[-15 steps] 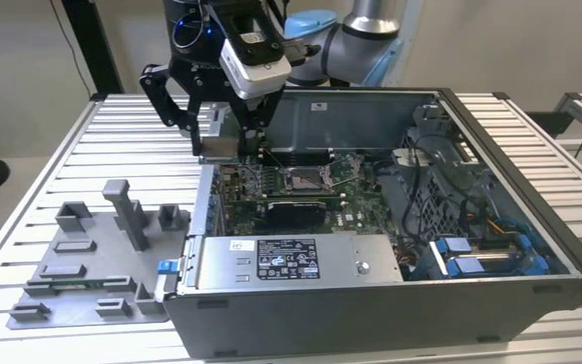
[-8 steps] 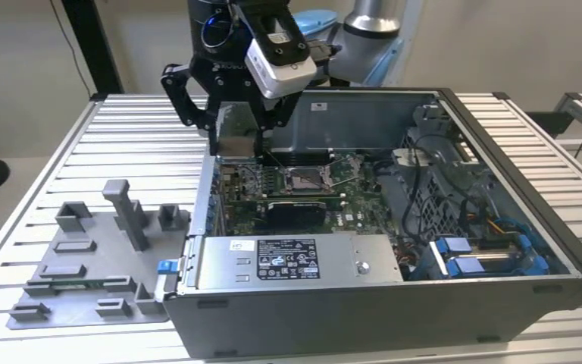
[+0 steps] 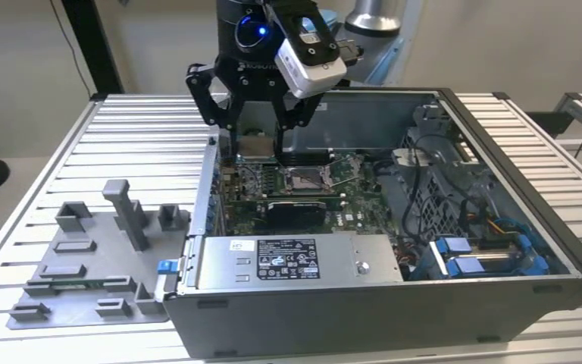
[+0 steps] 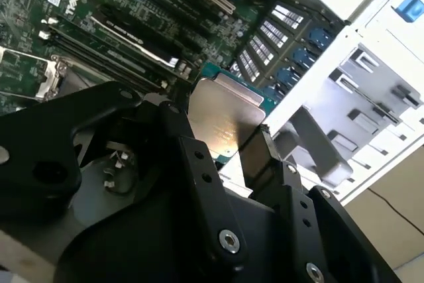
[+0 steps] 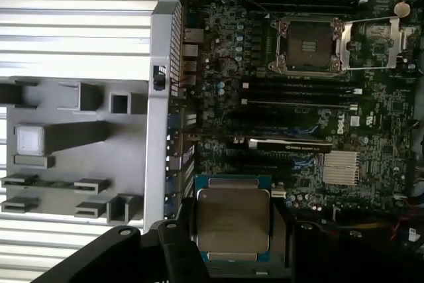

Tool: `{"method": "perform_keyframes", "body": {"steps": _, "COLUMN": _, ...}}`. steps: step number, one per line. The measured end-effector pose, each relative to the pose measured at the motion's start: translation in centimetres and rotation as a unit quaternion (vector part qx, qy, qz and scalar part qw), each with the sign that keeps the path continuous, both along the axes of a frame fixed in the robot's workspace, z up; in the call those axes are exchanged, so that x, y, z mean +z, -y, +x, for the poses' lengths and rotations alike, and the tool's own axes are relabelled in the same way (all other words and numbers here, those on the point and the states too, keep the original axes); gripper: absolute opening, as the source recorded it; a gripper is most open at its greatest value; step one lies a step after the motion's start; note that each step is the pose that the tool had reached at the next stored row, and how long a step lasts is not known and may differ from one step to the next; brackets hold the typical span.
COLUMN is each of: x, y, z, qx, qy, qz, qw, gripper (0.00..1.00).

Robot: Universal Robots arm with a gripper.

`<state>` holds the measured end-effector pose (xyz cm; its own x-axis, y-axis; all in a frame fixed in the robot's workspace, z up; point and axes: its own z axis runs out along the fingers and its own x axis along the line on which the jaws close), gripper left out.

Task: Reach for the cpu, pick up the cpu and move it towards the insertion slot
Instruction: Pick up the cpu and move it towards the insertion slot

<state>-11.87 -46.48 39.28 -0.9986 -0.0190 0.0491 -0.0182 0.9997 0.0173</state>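
Note:
My gripper [image 3: 258, 142] hangs over the left part of the open computer case [image 3: 533, 227], shut on the cpu [image 3: 255, 144]. The cpu is a flat square chip with a silvery top and a green rim, seen in both wrist views [image 4: 222, 120] [image 5: 232, 220], pinched at two opposite edges by the black fingers [image 4: 262, 147]. It is held in the air above the green circuit board. The insertion slot [image 3: 305, 178], a metal-framed socket with a dark centre, lies open on the board to the exterior view's right of the cpu and nearer than it, also in both wrist views [image 5: 309, 46] [image 4: 26, 74].
A grey fixture plate [image 3: 28, 315] with upright blocks lies on the slatted table at the exterior view's left of the case. Inside the case are a black module [image 3: 293, 206] just below the socket, a power supply [image 3: 291, 262], cable bundles [image 3: 423, 197] and blue drive brackets [image 3: 473, 258].

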Motion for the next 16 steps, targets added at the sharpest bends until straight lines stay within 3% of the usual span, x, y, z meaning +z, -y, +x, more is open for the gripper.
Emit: {"method": "perform_keyframes", "body": {"steps": 16, "x": 0.0, "y": 0.0, "z": 5.03, "qx": 0.0, "qy": -0.0021, "qz": 0.0, "qw": 1.0, "gripper": 0.0}}
